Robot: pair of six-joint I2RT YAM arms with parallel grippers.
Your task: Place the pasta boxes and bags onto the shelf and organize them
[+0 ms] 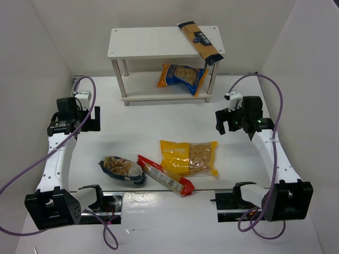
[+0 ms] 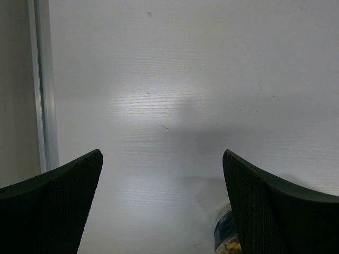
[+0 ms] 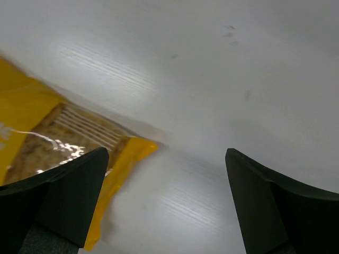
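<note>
The white two-tier shelf [image 1: 148,43] stands at the back. The tan-and-navy spaghetti pack [image 1: 200,39] lies on its top board at the right, its end overhanging the front edge. The blue-orange bag [image 1: 183,78] lies on the lower board. On the table lie the yellow windowed bag [image 1: 189,157], the long red pack [image 1: 165,175] and the dark-blue clear bag [image 1: 123,170]. My left gripper [image 1: 96,197] [image 2: 161,159] is open and empty, with the dark-blue bag [image 2: 225,235] by its right finger. My right gripper [image 1: 233,193] [image 3: 166,153] is open and empty, right of the yellow bag's corner [image 3: 58,143].
White walls close in the table on the left, right and back. A metal strip [image 2: 42,84] runs along the left wall's foot. Purple cables [image 1: 79,127] loop off both arms. A metal rail [image 1: 159,198] runs along the near edge between the arm bases.
</note>
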